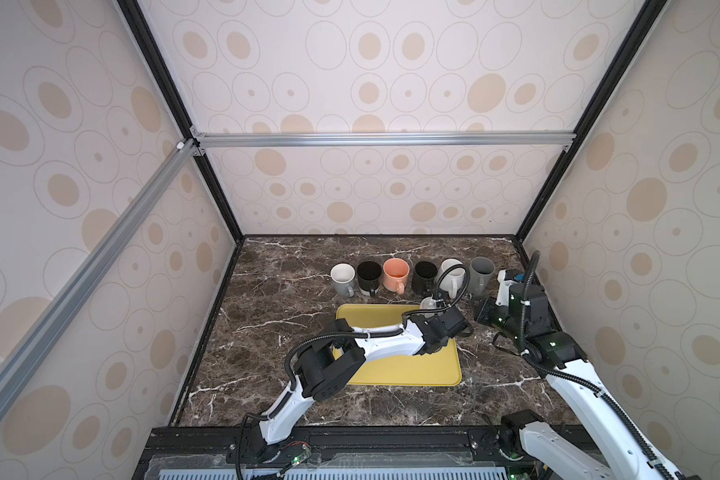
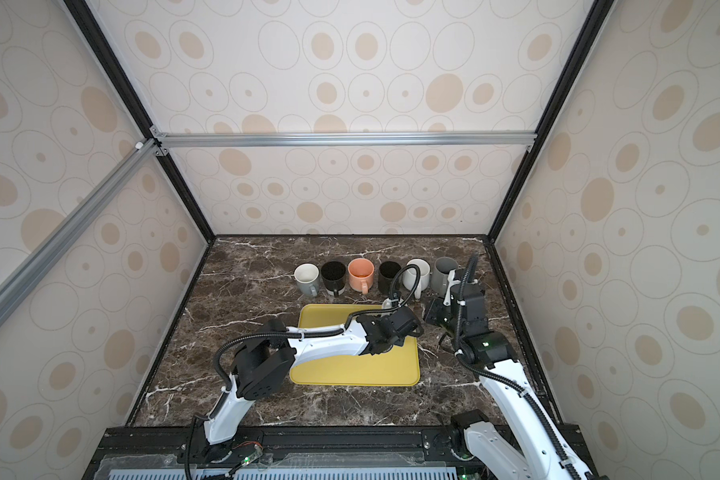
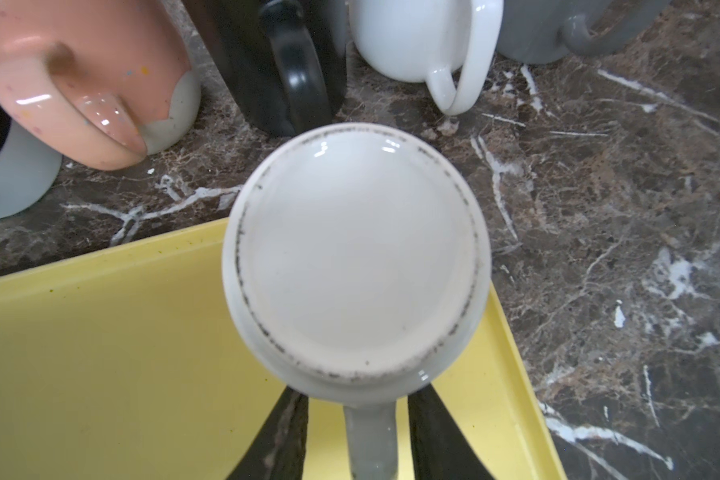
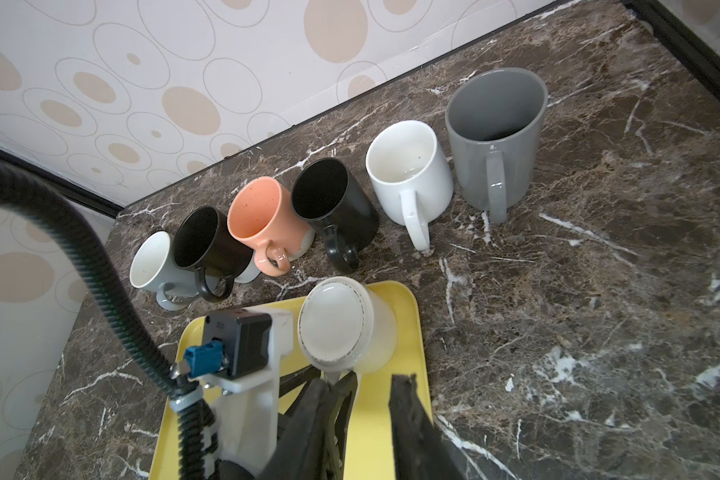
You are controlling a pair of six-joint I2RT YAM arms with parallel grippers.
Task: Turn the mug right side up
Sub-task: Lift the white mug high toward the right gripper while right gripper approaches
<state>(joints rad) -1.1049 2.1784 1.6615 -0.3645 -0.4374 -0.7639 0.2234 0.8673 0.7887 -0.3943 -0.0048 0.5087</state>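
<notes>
Spreading dark brown and white-veined between the patterned walls as a marble tabletop [image 1: 283,291], and carrying along the far side a row of six upright mugs, all with handles turned toward the near edge. Lining up, from left to right in both top views, a pale grey mug [image 1: 341,277], a black mug with a pale base [image 1: 368,274], a peach mug [image 1: 395,272], an all-black mug [image 1: 424,274], a white mug [image 4: 408,174] and a tall grey mug [image 1: 482,273], crowding close together. Also bearing a yellow tray [image 1: 412,372], lying flat just in front of the row and apart from the near edge.
</notes>
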